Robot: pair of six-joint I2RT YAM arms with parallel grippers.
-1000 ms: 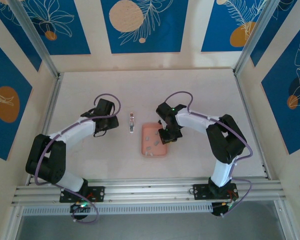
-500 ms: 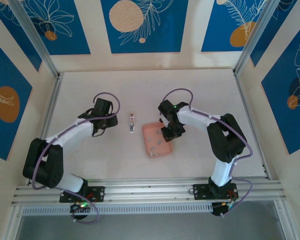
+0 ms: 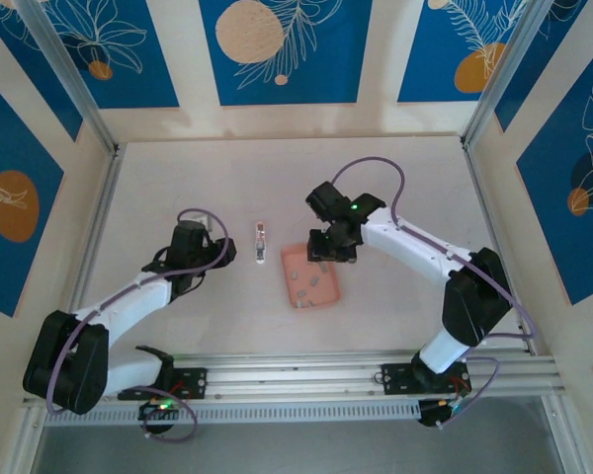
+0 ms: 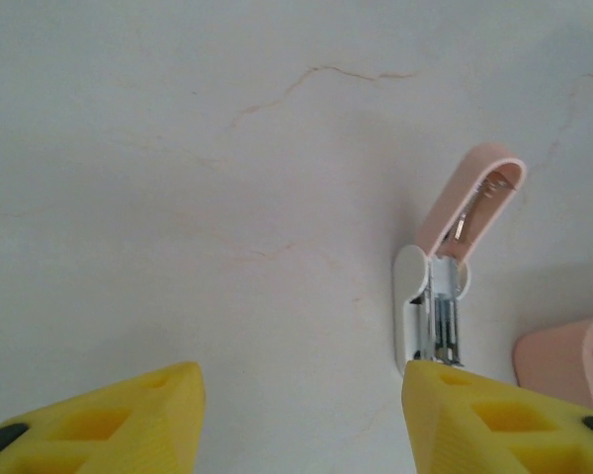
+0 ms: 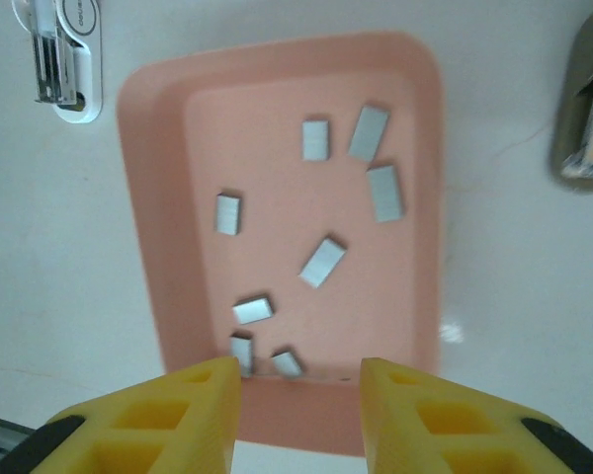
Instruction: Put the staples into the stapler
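Staples (image 5: 322, 262) lay scattered flat on the floor of the salmon-pink tray (image 5: 138, 197), which sat mid-table, rather toward the near edge. The stapler (image 4: 433, 296) was just beside the tray on its left, lid swung back and channel exposed. The right gripper (image 5: 298, 373) hovered over the tray's far rim, jaws part open with nothing between them. The left gripper (image 4: 301, 390) stood part open and empty near the stapler's base. Picking up one strip looked like the step in hand. To do it well, the right gripper probably needed to choose a strip lying apart from its neighbours, such as the middle one. It would turn so its fingers straddled the narrow width, then descend to the tray floor before closing gently, since such thin metal could skid or tip.
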